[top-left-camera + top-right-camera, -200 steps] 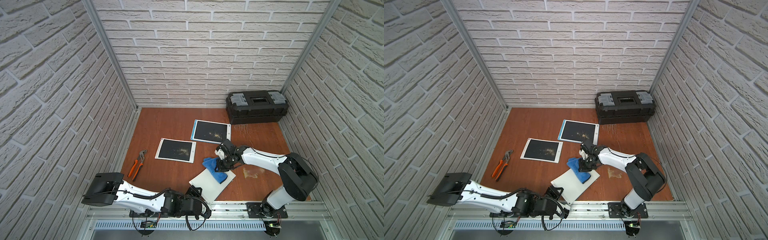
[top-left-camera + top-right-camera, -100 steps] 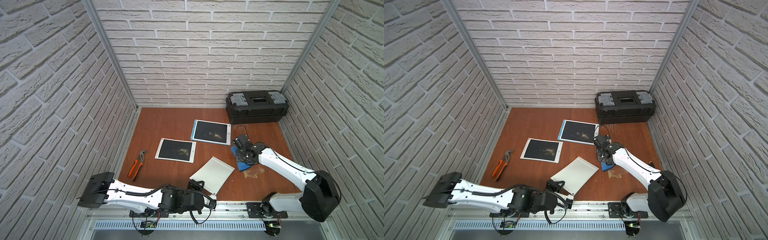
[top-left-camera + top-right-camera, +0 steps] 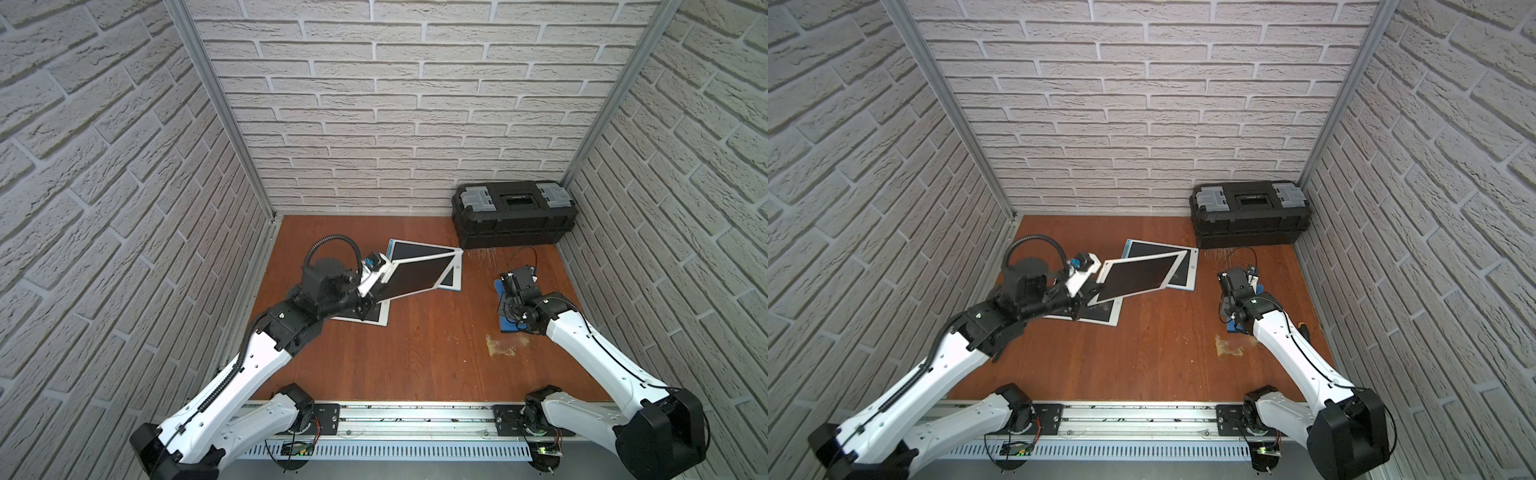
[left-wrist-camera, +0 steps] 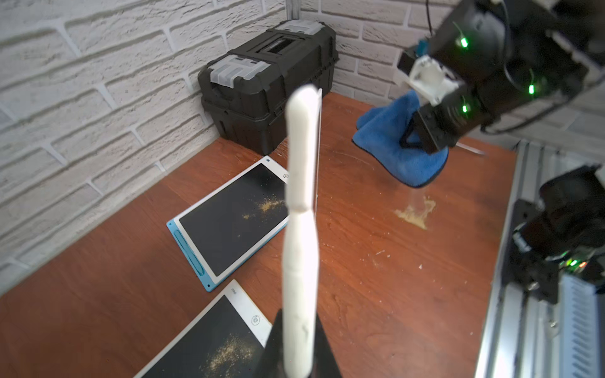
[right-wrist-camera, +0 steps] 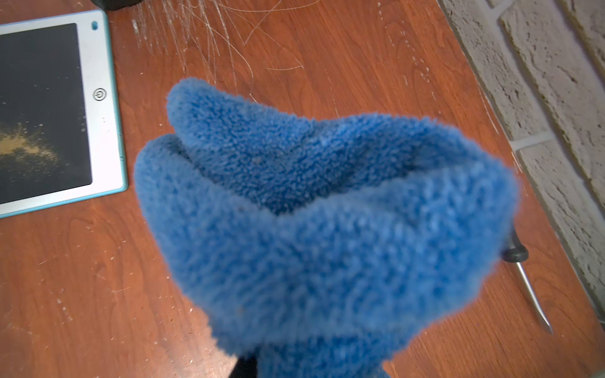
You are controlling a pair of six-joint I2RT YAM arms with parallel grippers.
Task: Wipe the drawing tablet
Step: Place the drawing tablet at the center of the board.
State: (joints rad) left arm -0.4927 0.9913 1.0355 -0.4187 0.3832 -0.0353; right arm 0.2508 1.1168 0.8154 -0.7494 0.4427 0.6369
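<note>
Inside a white brick-walled cell, on a scuffed wooden table (image 3: 415, 353), the drawing tablet (image 3: 419, 276) hangs in the air above two dust-speckled ones lying flat: a blue-edged tablet (image 4: 235, 219) and a white-framed tablet (image 4: 203, 343). The left gripper (image 3: 1094, 291) is clamped on one short end of the raised tablet. Well apart from it, the right gripper (image 4: 414, 135) is closed on a bunched blue cloth (image 5: 327, 229), held clear of the table over a small heap of yellow dust (image 4: 415, 214). The cloth is just being held aside, so the step looks like carrying the wiped tablet away to set it down. Done well, that means the cloth stays away from the dark screen, which looks clean from above. The pinch on the tablet's end must hold firm, since all its weight hangs beyond the jaws. In both top views the tablet's long axis runs from the left gripper toward the black toolbox (image 3: 513, 214), its screen tilted up and slightly forward. A screwdriver (image 5: 523, 278) lies by the right wall.
</note>
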